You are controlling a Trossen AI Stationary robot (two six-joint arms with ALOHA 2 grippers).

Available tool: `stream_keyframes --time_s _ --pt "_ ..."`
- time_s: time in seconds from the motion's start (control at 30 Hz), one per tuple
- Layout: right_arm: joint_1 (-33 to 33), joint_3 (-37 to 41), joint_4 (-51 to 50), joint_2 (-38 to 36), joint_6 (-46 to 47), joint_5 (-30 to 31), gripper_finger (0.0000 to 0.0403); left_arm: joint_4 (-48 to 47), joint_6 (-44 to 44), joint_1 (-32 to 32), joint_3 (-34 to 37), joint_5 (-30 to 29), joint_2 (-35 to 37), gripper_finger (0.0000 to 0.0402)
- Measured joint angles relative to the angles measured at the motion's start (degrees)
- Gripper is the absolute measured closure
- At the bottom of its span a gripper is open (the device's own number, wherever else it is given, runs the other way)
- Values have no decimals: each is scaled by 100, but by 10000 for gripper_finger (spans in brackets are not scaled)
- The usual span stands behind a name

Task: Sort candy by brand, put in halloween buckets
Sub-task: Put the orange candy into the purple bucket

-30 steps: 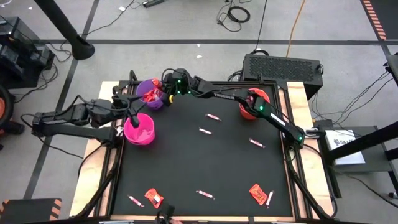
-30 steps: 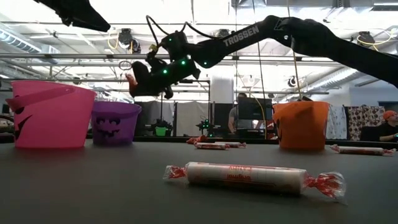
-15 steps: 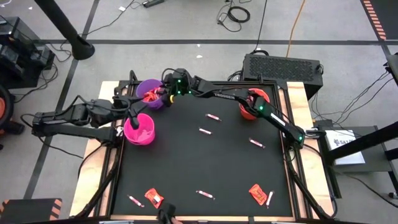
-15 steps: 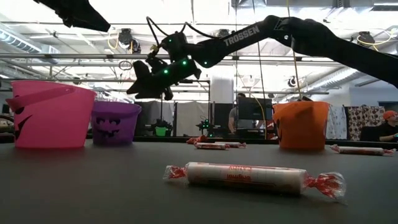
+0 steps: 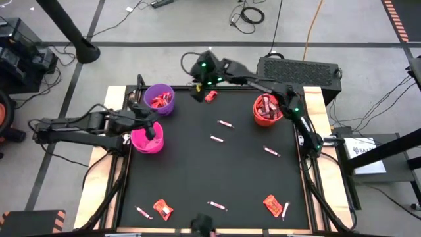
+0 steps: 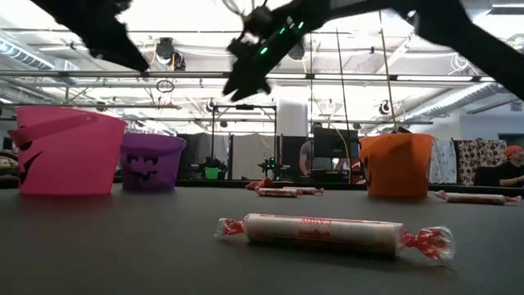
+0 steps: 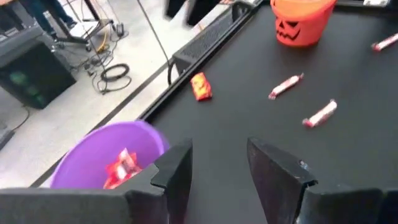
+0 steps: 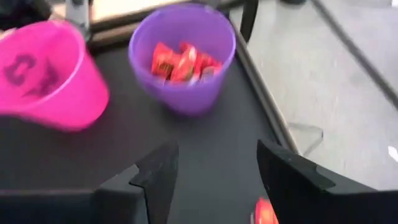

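Red lettering on the nearest candy stick (image 6: 332, 233) is unreadable. Right gripper (image 5: 197, 92), fingers apart and empty, hangs over the table's far edge beside a red packet (image 5: 211, 97); left gripper (image 5: 152, 130), fingers apart, over the pink bucket (image 5: 140, 141).

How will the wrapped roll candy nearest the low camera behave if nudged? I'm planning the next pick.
The roll candy looks cylindrical, lying on its side, so it probably rolls. Its twisted wrapper ends look thin, likely floppy. It probably weighs little.

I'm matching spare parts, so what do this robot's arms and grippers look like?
Both arms are dark, slim, jointed links. The right arm carries small green lights near its joints and a looping black cable at the wrist. The left arm is equally dark. Each gripper ends in two flat, angular black fingers.
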State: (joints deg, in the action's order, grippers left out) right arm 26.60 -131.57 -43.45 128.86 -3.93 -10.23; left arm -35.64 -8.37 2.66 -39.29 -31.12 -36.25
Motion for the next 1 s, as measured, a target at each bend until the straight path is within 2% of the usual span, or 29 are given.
stream_keyframes --time_s 0.3,0.47,0.6,0.83,1.0 --pt "-16 7 -2456 -671 -42 0 193 2137 916 1124 58 1743 -2053 240" --pt "-150 4 -3110 -804 -45 -14 193 3204 1185 1914 -93 2888 -3317 240" --pt "-252 4 -3354 -880 -109 70 193 3574 1335 2357 -633 3414 -4394 240" --pt "-411 7 -3828 -1011 -143 330 193 3334 1523 2748 -2205 3546 -6332 240" --pt "-526 81 -3959 -1263 -174 699 193 2906 1531 2911 -3292 3525 -7359 240"
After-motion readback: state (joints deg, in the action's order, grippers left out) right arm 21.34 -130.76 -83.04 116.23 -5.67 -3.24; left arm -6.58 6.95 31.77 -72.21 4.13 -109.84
